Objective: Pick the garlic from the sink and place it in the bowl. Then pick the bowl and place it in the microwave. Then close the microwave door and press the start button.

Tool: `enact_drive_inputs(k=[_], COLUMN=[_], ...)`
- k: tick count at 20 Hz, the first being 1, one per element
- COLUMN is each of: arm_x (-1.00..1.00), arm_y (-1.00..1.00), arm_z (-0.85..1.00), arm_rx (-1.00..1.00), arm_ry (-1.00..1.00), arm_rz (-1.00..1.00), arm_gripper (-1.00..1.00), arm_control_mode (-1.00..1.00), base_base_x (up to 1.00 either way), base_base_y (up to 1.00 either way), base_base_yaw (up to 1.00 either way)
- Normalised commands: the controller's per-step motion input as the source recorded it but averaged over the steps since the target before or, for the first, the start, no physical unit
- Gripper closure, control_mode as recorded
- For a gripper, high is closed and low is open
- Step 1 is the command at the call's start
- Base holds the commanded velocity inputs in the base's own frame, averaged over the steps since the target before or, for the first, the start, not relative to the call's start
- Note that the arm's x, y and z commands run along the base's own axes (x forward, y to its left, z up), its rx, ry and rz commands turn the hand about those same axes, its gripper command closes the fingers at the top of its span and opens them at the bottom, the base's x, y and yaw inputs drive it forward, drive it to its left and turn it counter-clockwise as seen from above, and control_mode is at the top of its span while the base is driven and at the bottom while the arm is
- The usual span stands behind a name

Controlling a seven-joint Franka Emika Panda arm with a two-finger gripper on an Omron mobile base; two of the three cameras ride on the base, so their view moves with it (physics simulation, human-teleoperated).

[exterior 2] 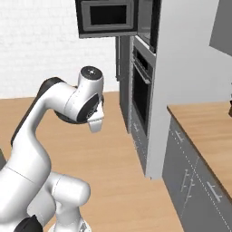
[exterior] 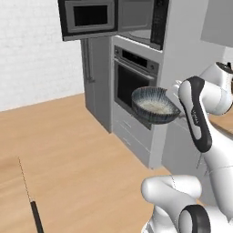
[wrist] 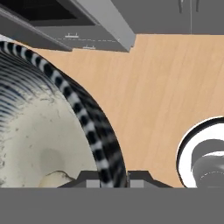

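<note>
Ribbed bowl (wrist: 52, 131) rim between gripper (wrist: 113, 177) fingers

- The white arm is rising from the base, bending at a dark elbow joint and reaching forward at about chest height of the cabinets.
- The wrist is turning so that the hand is pointing mostly down and a little sideways.
- The gripper (wrist: 107, 178) is clamping the rim of the bowl (exterior: 154, 105), one finger inside the rim and one outside.
- The bowl is hanging in the air, tilted a little, carried by the hand.
</note>
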Motion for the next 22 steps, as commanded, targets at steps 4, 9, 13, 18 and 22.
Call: enact_drive_inputs(k=[4, 9, 13, 18, 22], arm_x=[0.0, 0.0, 0.0, 0.0, 0.0], arm_y=[0.0, 0.0, 0.0, 0.0, 0.0], arm_z=[0.0, 0.0, 0.0, 0.0, 0.0], arm_rx=[0.0, 0.0, 0.0, 0.0, 0.0], arm_ry=[0.0, 0.0, 0.0, 0.0, 0.0], arm_rz=[0.0, 0.0, 0.0, 0.0, 0.0], arm_gripper=[1.0, 1.0, 1.0, 1.0, 1.0], arm_control_mode=[1.0, 1.0, 1.0, 1.0, 1.0], base_base_x=[0.83, 0.73, 0.58, 0.45, 0.18], base_base_y=[0.43, 0.5, 0.64, 0.67, 0.63], base_base_yaw=[-0.28, -0.3, -0.34, -0.35, -0.37])
